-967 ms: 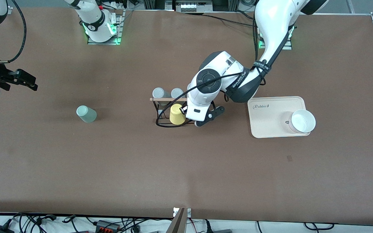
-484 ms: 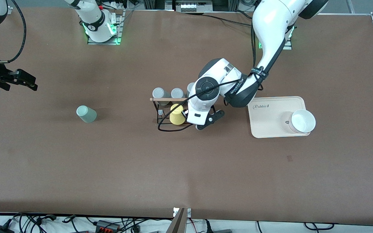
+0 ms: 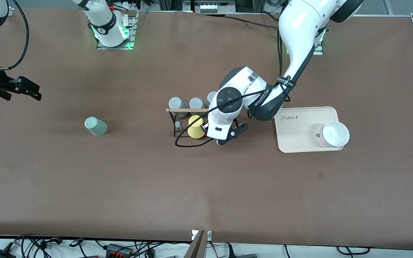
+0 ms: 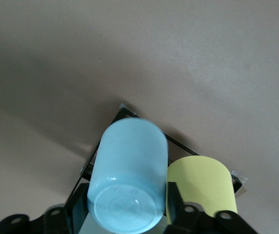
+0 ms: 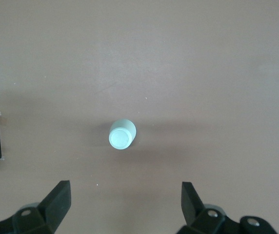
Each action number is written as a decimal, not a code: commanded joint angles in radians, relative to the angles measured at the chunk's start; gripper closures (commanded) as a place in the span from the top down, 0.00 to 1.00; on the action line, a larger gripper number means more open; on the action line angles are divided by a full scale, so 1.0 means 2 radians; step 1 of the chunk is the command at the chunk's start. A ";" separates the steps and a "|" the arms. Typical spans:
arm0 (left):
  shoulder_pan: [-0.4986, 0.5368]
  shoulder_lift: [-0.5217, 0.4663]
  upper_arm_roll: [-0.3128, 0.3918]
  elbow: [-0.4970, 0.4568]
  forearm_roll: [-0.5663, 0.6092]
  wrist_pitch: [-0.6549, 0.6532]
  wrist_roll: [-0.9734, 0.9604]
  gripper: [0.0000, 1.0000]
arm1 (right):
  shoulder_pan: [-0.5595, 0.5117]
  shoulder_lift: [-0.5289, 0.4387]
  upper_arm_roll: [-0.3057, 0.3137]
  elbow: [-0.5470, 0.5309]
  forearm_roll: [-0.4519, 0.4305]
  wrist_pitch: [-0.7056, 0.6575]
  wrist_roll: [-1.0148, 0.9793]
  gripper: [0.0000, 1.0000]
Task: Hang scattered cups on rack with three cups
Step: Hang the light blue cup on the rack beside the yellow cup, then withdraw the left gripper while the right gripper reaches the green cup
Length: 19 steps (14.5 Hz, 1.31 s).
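The light blue cup (image 4: 129,165) is upside down over the black wire rack (image 3: 172,118), right beside the yellow cup (image 3: 195,127). My left gripper (image 4: 127,195) is around it from above. In the front view the left arm's hand covers this cup. The pale mint green cup (image 3: 95,126) stands upside down on the table toward the right arm's end. My right gripper (image 5: 125,195) hangs open and empty above the table, with the mint cup (image 5: 122,135) ahead of it.
Pale grey cups (image 3: 175,103) sit upside down on the rack's row farther from the front camera. A cream tray (image 3: 299,143) with a white bowl (image 3: 335,134) lies toward the left arm's end. A black cable (image 3: 188,143) loops beside the rack.
The left arm's hand has moved down slightly over the rack, uncovering a third pale cup on the rack's farther row. The right arm has not moved.
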 commanded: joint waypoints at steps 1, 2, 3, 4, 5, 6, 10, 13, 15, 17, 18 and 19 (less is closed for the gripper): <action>-0.004 -0.001 0.004 0.014 0.012 -0.003 -0.007 0.91 | -0.002 -0.003 0.001 -0.001 -0.007 -0.005 0.000 1.00; -0.002 -0.009 0.004 0.014 0.012 -0.004 -0.007 0.93 | -0.002 -0.003 0.001 -0.001 -0.006 -0.005 0.000 1.00; 0.003 -0.018 0.004 0.014 0.012 -0.006 -0.007 0.94 | -0.002 -0.003 0.001 0.000 -0.006 -0.004 0.000 1.00; 0.009 -0.026 0.005 0.014 0.012 -0.007 -0.007 0.97 | -0.002 -0.003 0.001 0.000 -0.006 -0.004 0.000 1.00; 0.015 -0.038 0.005 0.014 0.013 -0.020 -0.007 0.98 | -0.002 -0.002 0.001 0.000 -0.007 -0.002 -0.002 1.00; 0.028 -0.051 0.006 0.017 0.021 -0.042 -0.003 1.00 | 0.000 0.000 0.001 0.002 -0.007 -0.003 -0.003 1.00; 0.090 -0.115 0.005 0.013 0.042 -0.160 0.110 1.00 | 0.001 0.007 0.002 0.002 -0.007 -0.004 -0.006 1.00; 0.162 -0.169 0.001 -0.008 0.042 -0.184 0.220 1.00 | 0.000 0.016 0.001 0.002 -0.006 -0.008 -0.006 1.00; 0.197 -0.200 0.001 -0.024 0.042 -0.184 0.273 1.00 | 0.001 0.015 0.001 0.002 -0.007 -0.010 -0.003 1.00; 0.223 -0.221 0.001 -0.031 0.042 -0.185 0.296 1.00 | 0.001 0.016 0.002 0.003 -0.007 -0.013 -0.004 1.00; 0.241 -0.235 0.001 -0.032 0.042 -0.190 0.302 1.00 | 0.001 0.017 0.002 0.003 -0.006 -0.014 -0.003 1.00; 0.260 -0.241 0.000 -0.031 0.042 -0.189 0.315 1.00 | -0.002 0.020 0.001 0.004 -0.003 -0.015 -0.003 1.00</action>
